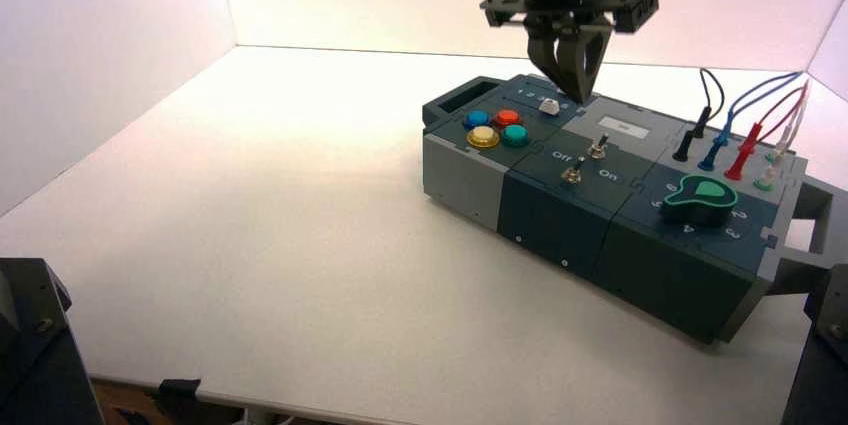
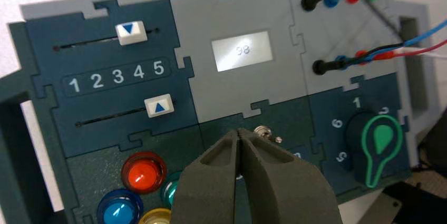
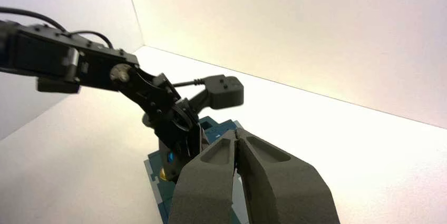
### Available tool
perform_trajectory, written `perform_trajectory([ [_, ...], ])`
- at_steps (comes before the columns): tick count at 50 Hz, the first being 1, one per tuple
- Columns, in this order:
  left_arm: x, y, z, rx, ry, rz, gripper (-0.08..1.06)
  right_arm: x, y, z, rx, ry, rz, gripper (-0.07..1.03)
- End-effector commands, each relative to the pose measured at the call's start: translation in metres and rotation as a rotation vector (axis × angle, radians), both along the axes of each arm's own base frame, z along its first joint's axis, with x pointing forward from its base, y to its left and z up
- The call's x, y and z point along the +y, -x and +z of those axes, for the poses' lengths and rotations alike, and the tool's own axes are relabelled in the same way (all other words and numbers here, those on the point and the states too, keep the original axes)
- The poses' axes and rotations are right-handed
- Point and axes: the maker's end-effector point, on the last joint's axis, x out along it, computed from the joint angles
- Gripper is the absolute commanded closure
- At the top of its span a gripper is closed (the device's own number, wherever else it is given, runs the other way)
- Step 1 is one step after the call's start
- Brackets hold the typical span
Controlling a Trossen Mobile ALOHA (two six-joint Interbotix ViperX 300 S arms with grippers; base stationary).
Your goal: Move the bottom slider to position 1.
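Note:
The bottom slider (image 2: 159, 106) is a small white knob with a blue triangle, standing in its dark track under the digit 5. Position 1 (image 2: 75, 85) is the first digit of the printed row, at the track's other end. The top slider (image 2: 130, 32) stands at 4. My left gripper (image 2: 240, 132) is shut and empty. It hovers above the box, just beside the bottom slider (image 1: 548, 105), as the high view (image 1: 572, 93) shows. My right gripper (image 3: 238, 132) is shut, empty and held well away from the box.
The box also bears coloured push buttons (image 1: 497, 128), two silver toggle switches (image 1: 597, 148), a green dial (image 1: 703, 197), a lit display reading 98 (image 2: 242, 50) and plugged wires (image 1: 745, 135). Walls enclose the white table (image 1: 250, 225).

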Motion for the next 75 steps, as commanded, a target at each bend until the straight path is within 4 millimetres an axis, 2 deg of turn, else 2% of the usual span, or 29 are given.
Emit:
perform_trajectory([
  [1,-0.010,-0.009,0.017,-0.033,0.037,-0.008,1.01,0.000,-0.002,0.005,-0.012,-0.006,-0.005,0.99],
  [15,-0.017,-0.020,0.018,-0.045,0.045,-0.006,1.01,0.000,-0.002,0.006,-0.014,-0.007,-0.005,0.99],
  [38,-0.007,-0.037,0.008,-0.035,0.023,0.015,1.01,0.000,-0.002,0.006,-0.019,-0.007,-0.005,0.99],
  [61,-0.003,-0.042,-0.007,-0.023,0.000,0.020,1.01,0.000,-0.001,0.008,-0.027,-0.011,-0.005,0.99],
  [75,-0.003,-0.055,-0.004,-0.035,0.012,0.037,1.01,0.000,-0.001,0.008,-0.028,-0.012,-0.005,0.99],
])
